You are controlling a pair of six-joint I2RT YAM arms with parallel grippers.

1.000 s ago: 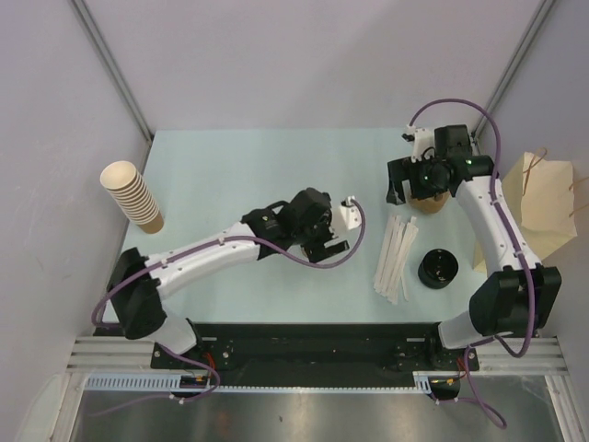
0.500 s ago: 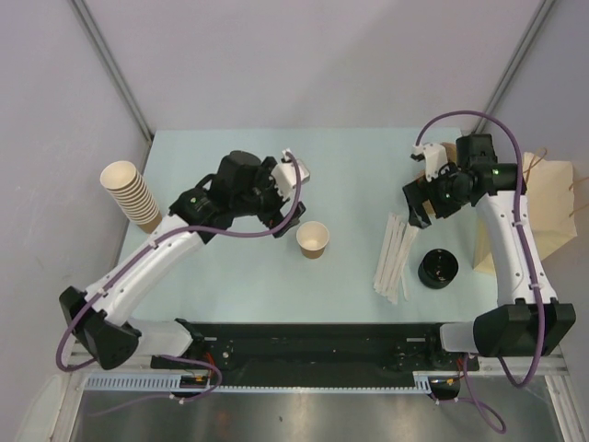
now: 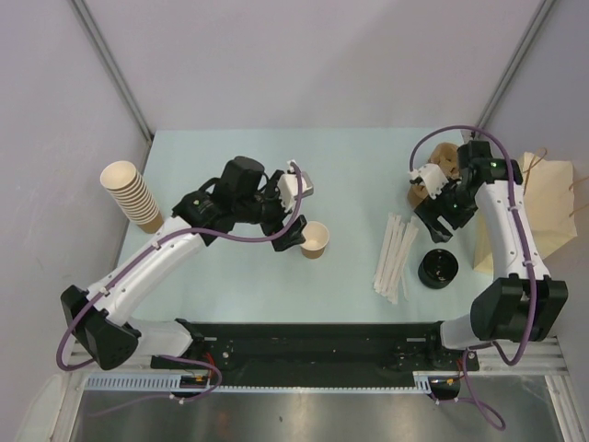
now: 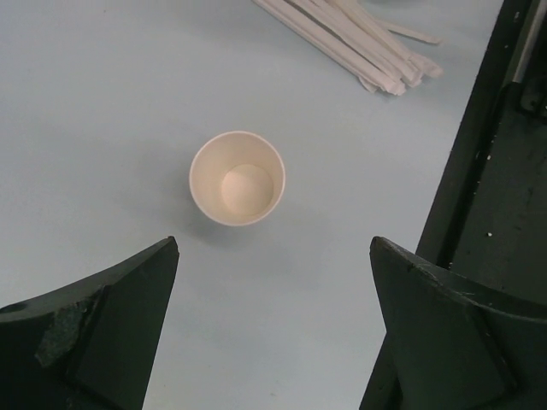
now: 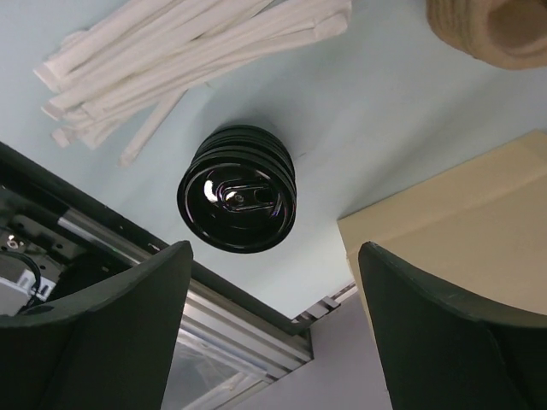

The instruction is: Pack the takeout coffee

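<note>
The small tan paper cup (image 3: 315, 239) stands upright and empty on the table, its pale inside showing in the left wrist view (image 4: 237, 178). My left gripper (image 3: 286, 228) is open and empty just left of the cup, not touching it; in its wrist view the left gripper (image 4: 273, 243) has its jaws wide apart. The brown pulp carrier tray (image 3: 444, 164) lies at the back right, partly hidden by the right arm, its edge showing in the right wrist view (image 5: 491, 30). My right gripper (image 3: 434, 217) is open and empty between the tray and the lids, as the right wrist view (image 5: 275, 252) shows.
A stack of black lids (image 3: 437, 269) (image 5: 238, 190) sits near the front right. Wrapped white straws (image 3: 396, 258) (image 5: 188, 51) lie to its left. A paper bag (image 3: 543, 212) (image 5: 461, 248) stands at the right edge. A tall stack of nested cups (image 3: 133, 193) lies at the left.
My left gripper let go of the cup, drew back, then moved close to it again. My right gripper came off the carrier tray and moved toward the lids.
</note>
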